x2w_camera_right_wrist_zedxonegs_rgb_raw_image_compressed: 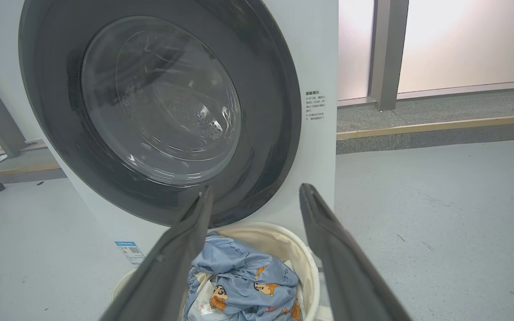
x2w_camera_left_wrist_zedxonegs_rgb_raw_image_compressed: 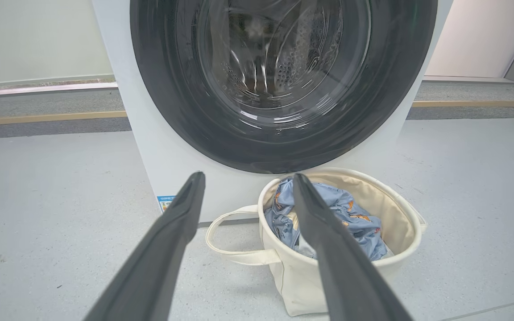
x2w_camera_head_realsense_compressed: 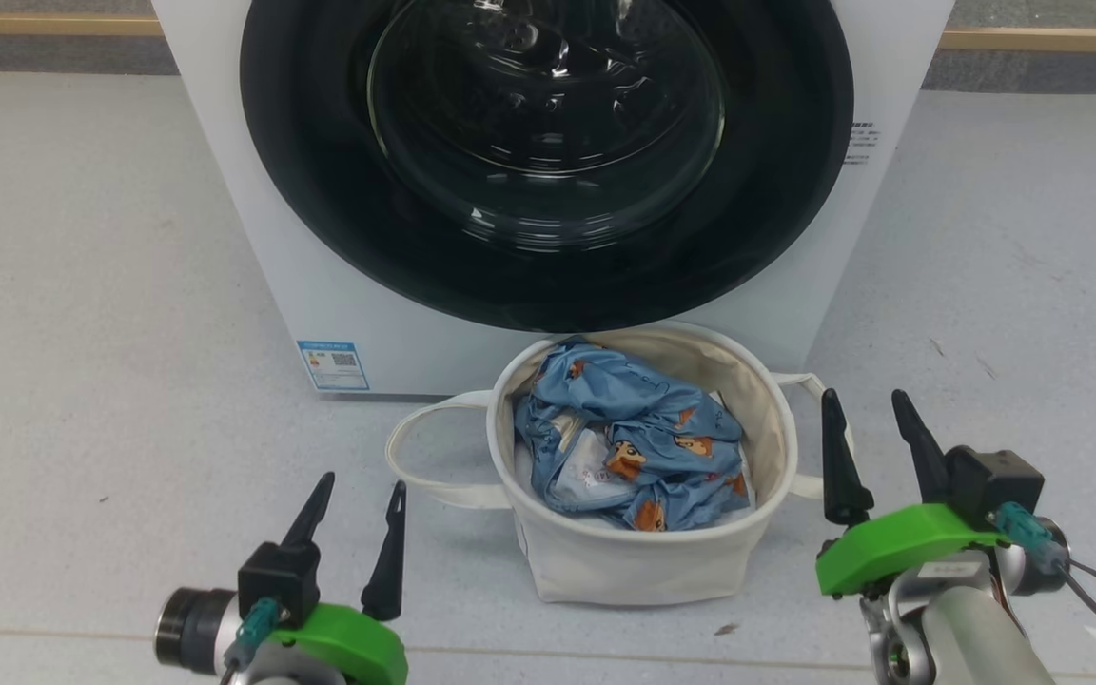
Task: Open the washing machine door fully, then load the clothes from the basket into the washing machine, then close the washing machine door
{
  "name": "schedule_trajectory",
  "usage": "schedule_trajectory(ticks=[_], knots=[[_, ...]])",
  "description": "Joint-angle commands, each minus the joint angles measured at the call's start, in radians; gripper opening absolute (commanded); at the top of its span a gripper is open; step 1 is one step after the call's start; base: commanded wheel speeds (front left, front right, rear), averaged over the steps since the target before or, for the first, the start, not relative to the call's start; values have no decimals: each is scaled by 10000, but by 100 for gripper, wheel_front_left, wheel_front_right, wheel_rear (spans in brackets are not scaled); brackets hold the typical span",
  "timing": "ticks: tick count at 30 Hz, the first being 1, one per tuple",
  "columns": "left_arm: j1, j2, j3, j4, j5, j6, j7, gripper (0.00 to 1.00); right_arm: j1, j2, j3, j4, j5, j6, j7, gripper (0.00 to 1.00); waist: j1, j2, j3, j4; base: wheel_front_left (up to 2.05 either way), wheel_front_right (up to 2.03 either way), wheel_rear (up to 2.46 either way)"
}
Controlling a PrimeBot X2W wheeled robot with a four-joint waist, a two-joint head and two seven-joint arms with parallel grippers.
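Your left hand [x2w_camera_head_realsense_compressed: 362, 485] hovered over the floor [x2w_camera_head_realsense_compressed: 82, 285] with its fingers apart and nothing between them. It was near the left handle [x2w_camera_head_realsense_compressed: 434, 407] of the basket [x2w_camera_head_realsense_compressed: 634, 561] and well short of the washing machine [x2w_camera_head_realsense_compressed: 348, 304]. Your right hand [x2w_camera_head_realsense_compressed: 864, 398] was likewise spread and empty, just beside the basket's right side. Its fingertips were close to the right handle [x2w_camera_head_realsense_compressed: 800, 380], but you couldn't tell whether they touched it.

The basket stood on the floor directly before the machine, at the foot of the washing machine door [x2w_camera_head_realsense_compressed: 320, 190], which lay shut against the white front. The clothes [x2w_camera_head_realsense_compressed: 634, 428] sat bunched in the basket, blue bear-print fabric on top with a pale piece among the folds.

The head view cut off the door's top and the machine's upper part. Whatever lay under the top garment was hidden. In the left wrist view one finger [x2w_camera_left_wrist_zedxonegs_rgb_raw_image_compressed: 328, 236] crossed the clothes and covered part of them. That view gave you the perforated drum [x2w_camera_left_wrist_zedxonegs_rgb_raw_image_compressed: 301, 58] through the door. The right wrist view gave you the black text [x2w_camera_right_wrist_zedxonegs_rgb_raw_image_compressed: 315, 106] beside the door's right edge, too small to read. The blue label [x2w_camera_head_realsense_compressed: 332, 365] sat at the machine's lower left corner.
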Motion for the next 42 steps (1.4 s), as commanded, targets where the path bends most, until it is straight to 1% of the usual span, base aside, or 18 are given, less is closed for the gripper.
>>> schedule_trajectory(ticks=[1,9,13,21,31,34,37,42], knots=[[-467,79,293,-247,35,64,-128,100,-348,-57,219,-320,-106,0,-122,100,0,-1,9,2,37,15,-52],[-548,69,258,-127,73,38,-128,100,-364,-56,238,-300,-78,0,-122,100,0,-1,58,8,82,40,-123],[-541,68,273,-243,143,77,-128,100,-398,-56,254,-236,-94,0,-122,100,0,-1,104,-2,133,84,-217],[-556,93,228,6,299,92,-128,100,-456,-56,212,-263,-117,0,-122,100,0,-1,159,-35,146,98,-245],[-630,115,193,195,377,139,-128,100,-438,-56,202,-267,-109,0,-122,100,0,-1,152,-19,91,150,-241],[-649,107,289,72,252,161,-128,100,-438,-56,210,-254,-100,0,-122,100,0,-1,143,-8,58,179,-236],[-604,95,494,-179,116,318,-128,100,-436,-56,220,-234,-94,0,-122,100,0,-1,120,0,90,141,-231],[-499,113,479,-250,127,223,-128,100,-402,-56,238,-210,-95,0,-122,100,0,-1,50,17,84,84,-168]])
